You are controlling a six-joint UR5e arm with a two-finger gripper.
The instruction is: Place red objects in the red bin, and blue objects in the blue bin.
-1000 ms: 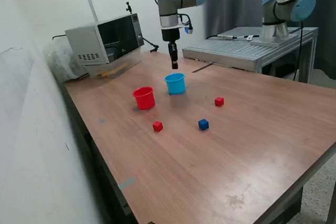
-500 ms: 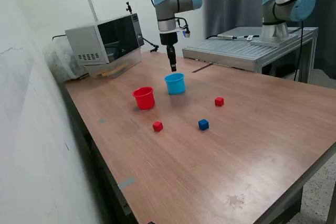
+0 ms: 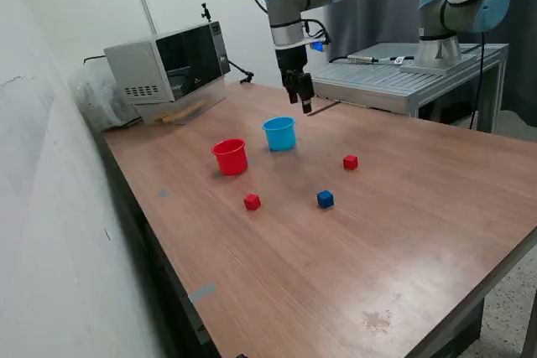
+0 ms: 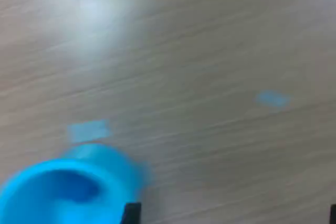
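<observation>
One wooden table (image 3: 403,232) carries the work area, and one microwave-like appliance (image 3: 168,69) stands at its far corner on the exterior view's left. One arm (image 3: 294,6) reaches down over the table; a second arm (image 3: 457,10) stands on a separate metal bench (image 3: 394,77) behind. The gripper (image 3: 304,105) hangs in the air above and behind the blue bin (image 3: 279,133), offset toward the exterior view's right, touching nothing. In the wrist view two dark finger tips show at the frame's edge, set far apart, so the fingers are spread wide with nothing between them. Cups counted: two. The red bin (image 3: 230,157) and the blue bin stand upright just beside each other, apart, the red one on the exterior view's left. The wrist view is motion-blurred; it shows the blue bin (image 4: 68,190) from above, and its contents cannot be determined. Cubes counted on the table: three. Red cubes: two, one (image 3: 252,201) in front of the red bin, one (image 3: 351,162) to the exterior view's right of the blue bin. Blue cube (image 3: 325,199): one in view, lying between the two red cubes and nearer the camera than the second. All three cubes lie outside the cups, well apart from one another. Two pale patches (image 4: 88,130) mark the table surface in the wrist view.
</observation>
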